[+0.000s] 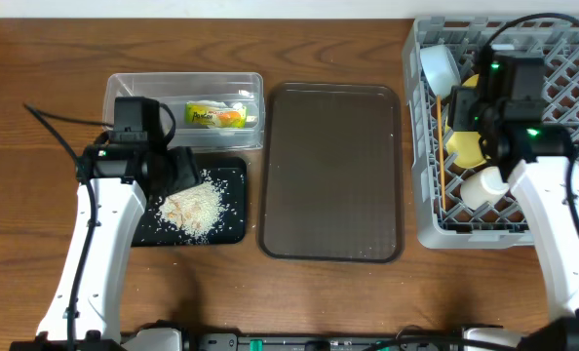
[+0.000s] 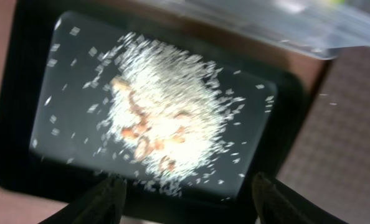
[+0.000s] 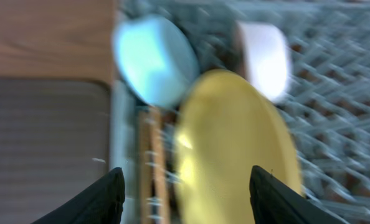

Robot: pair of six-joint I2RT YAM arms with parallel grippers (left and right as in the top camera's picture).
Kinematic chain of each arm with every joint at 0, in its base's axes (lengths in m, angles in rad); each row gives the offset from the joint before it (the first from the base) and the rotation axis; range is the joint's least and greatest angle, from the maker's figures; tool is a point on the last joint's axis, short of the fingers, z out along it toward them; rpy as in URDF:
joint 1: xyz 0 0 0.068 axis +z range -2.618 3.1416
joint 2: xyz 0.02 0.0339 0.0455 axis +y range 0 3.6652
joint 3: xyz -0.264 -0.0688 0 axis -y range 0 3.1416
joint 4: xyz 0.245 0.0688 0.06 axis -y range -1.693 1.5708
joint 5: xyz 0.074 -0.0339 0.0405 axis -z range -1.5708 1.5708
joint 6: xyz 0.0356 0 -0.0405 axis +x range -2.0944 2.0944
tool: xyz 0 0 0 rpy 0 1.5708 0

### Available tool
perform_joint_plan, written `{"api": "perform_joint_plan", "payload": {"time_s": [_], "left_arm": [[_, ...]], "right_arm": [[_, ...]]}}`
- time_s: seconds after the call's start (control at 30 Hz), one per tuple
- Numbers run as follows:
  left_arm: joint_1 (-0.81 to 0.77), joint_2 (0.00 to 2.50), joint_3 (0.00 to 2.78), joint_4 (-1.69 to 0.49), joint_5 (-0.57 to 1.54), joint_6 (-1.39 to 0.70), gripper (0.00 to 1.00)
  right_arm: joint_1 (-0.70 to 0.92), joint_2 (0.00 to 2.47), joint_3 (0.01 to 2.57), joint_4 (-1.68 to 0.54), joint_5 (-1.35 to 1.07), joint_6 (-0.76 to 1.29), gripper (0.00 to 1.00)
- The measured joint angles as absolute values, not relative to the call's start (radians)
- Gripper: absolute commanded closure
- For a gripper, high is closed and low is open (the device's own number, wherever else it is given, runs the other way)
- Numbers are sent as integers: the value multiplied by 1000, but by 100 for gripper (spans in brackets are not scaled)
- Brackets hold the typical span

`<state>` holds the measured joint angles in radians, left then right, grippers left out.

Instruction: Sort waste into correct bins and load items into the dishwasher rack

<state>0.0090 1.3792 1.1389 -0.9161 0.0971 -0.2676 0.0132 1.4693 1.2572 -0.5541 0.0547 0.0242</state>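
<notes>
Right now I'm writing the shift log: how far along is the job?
Looks nearly done. Wrapper is in the tub, rice in the black tray; plate, blue bowl, white bowl, cup and chopsticks are in the rack. Left hand and right hand are open, holding nothing. I see nothing left to move.

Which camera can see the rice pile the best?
The left wrist camera. The rice heap fills the middle of its picture, close enough to see single grains on the black tray. The overhead camera shows it only as a small pale patch. The right wrist camera does not show it.
</notes>
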Motion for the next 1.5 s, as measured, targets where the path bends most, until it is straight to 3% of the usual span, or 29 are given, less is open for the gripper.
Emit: {"api": "perform_joint_plan", "payload": {"time_s": [0.13, 0.3, 0.67, 1.07, 1.23, 1.5], "left_arm": [[-35, 1378, 1187, -912, 126, -211, 25], [-67, 1378, 1195, -1011, 141, -189, 20], [-67, 1270, 1151, -1087, 144, -165, 19], [-74, 678, 872, -912, 144, -130, 9], [-75, 595, 838, -914, 144, -130, 9], [-75, 588, 838, -917, 144, -130, 9]], "right_arm": [[-4, 1450, 1258, -599, -108, 39, 24], [-6, 1450, 1257, -745, -199, 46, 1], [-7, 1406, 1203, -889, -179, 65, 1], [6, 801, 747, -646, -140, 73, 1], [6, 605, 665, -654, -115, 74, 1], [6, 554, 658, -734, -103, 73, 1]]}}
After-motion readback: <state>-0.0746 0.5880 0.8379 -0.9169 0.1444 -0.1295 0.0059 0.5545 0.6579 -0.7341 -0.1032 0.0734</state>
